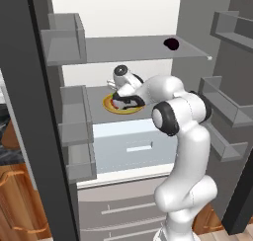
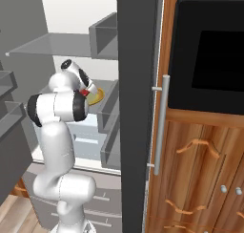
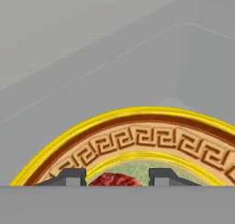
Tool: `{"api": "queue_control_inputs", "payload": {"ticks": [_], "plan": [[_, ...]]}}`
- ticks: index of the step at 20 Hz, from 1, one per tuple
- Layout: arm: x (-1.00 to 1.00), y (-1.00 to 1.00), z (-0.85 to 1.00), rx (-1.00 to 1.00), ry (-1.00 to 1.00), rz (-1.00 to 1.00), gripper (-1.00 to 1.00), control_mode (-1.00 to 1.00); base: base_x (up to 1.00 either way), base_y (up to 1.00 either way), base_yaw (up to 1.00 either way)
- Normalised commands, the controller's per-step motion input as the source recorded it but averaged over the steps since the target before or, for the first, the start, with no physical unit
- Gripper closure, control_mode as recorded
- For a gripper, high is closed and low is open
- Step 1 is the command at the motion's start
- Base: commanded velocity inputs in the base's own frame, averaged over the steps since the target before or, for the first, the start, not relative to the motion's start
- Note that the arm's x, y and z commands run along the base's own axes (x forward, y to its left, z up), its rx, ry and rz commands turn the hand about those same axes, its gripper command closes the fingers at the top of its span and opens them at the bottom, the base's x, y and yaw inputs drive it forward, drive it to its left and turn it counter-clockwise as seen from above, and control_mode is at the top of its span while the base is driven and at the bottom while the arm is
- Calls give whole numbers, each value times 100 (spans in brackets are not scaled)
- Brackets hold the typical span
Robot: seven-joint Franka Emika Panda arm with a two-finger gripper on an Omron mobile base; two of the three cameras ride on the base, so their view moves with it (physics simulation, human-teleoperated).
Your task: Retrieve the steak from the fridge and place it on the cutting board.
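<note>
White arm bent into fridge (gripper over steak).

My left base view looks from behind my arm, forward and slightly down into the open fridge, taking in its shelves, door bins and pale drawer. My right base view faces the same fridge from the other side, past the door edge, with wooden cabinets beside it. Both share the middle shelf and yellow plate. My hand view sits very near that plate, my fingers at its bottom.
</note>
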Motion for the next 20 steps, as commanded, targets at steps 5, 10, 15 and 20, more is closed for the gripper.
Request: {"api": "queue_control_inputs", "payload": {"ticks": [5, 10, 15, 20], "plan": [[-94, 0, 31, 0, -33, 1, 100, -100, 0, 0, 0], [-100, 0, 75, 0, -20, 0, 100, -100, 0, 0, 0], [-100, 0, 100, 0, 4, 0, 100, -100, 0, 0, 0], [-100, -8, 100, 3, 19, 0, 100, -100, 0, 0, 0]]}}
